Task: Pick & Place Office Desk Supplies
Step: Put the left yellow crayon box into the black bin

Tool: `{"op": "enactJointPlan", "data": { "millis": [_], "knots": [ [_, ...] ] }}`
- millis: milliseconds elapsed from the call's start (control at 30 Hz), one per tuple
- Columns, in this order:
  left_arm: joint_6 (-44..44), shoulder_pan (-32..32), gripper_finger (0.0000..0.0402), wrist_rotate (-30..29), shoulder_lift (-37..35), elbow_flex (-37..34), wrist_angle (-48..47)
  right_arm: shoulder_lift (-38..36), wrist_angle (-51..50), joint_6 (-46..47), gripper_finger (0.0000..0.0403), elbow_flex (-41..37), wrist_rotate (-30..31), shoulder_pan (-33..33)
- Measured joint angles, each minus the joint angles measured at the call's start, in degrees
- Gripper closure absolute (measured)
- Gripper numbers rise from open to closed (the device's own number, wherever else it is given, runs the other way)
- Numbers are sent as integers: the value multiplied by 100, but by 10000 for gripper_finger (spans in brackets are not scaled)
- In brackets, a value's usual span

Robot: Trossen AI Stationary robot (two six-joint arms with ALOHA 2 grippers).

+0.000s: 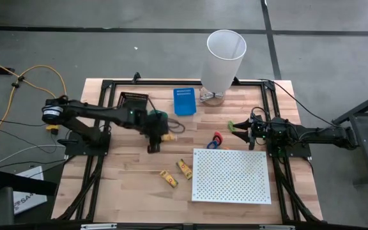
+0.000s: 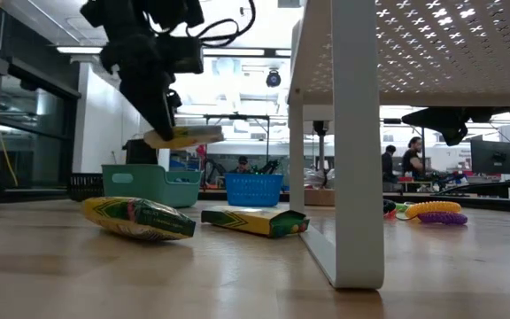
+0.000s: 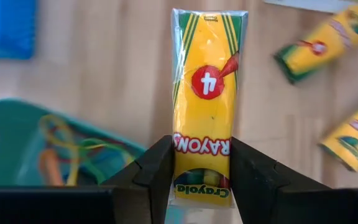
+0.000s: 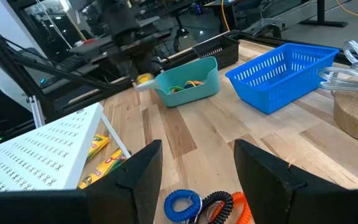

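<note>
Crayola crayon pack [image 3: 205, 93], a slim yellow-and-green wrapped box with a red circle marked "4", pinched at its lower end between the left gripper's [image 3: 202, 180] dark fingers and held clear of the wooden table [image 1: 126, 185]. Hangs in the air just beside the teal plastic tray [image 4: 188, 83], which already holds a tangle of coloured rubber-band loops [image 3: 67, 149]. Two more yellow crayon packs [image 1: 176, 174] lying loose on the wood near the front left corner of the white perforated board [image 1: 232, 176]. Further out, a small blue mesh basket [image 1: 184, 100], a black mesh basket [image 1: 133, 101] and a tall white tapered bin [image 1: 223, 56] toward the back. Right gripper [image 4: 197, 165] waiting at the right side of the table with fingers partly open and nothing between them, coiled blue, black and orange loops [image 4: 204, 205] lying just ahead of it.

Likely trouble: grip sits only on the pack's end, and the slick wrapper could let it pivot or slide out before reaching a container. Releasing while off to the tray's side could land the pack on the rim or the table instead.

Readable writing: "Crayola" and "CRAYONS", seen upside down, plus the "4".
</note>
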Motion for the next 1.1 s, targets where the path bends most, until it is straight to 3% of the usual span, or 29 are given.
{"op": "enactJointPlan", "data": {
  "millis": [267,633,1100],
  "knots": [
    [-7,886,267,-1,-45,2,-105,-2,0,0,215,-1,0,-1],
    [-690,2010,267,-5,-45,2,-367,-1,0,0,215,1,0,-1],
    [-817,2769,267,-35,-162,2,-768,0,-2,0,215,-1,-2,-1]
  ]
}}
